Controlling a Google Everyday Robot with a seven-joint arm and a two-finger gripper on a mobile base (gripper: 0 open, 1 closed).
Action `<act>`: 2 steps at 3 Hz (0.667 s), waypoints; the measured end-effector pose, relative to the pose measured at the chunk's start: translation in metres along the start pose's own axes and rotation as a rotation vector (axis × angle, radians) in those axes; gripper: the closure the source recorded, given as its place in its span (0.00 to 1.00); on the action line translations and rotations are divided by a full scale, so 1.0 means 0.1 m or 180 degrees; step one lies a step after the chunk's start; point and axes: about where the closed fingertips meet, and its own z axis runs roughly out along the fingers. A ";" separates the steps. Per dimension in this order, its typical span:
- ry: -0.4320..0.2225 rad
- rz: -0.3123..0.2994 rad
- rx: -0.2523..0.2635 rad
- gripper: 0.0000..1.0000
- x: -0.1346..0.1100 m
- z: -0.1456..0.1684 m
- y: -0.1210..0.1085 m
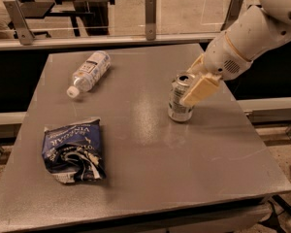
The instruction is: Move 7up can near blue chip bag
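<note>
The 7up can [176,101], silvery with a pull-tab top, stands upright right of the table's middle. My gripper [188,87] reaches in from the upper right on a white arm [247,38] and is closing on the can. Its cream near finger [200,89] lies across the can's right front, and the other finger [196,65] shows behind the can's top, so the jaws stand on either side of the can. The blue chip bag [73,149], crumpled dark blue foil with white lettering, lies flat near the front left, well apart from the can.
A clear plastic bottle [88,72] with a white cap lies on its side at the back left. The grey table [184,174] ends in a rail and glass panel [150,13] at the back. Open floor lies to the right.
</note>
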 end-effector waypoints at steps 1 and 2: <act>-0.0102 -0.0099 -0.0073 0.88 -0.16 0.04 0.02; -0.0231 -0.0243 -0.0202 1.00 -0.41 0.12 0.09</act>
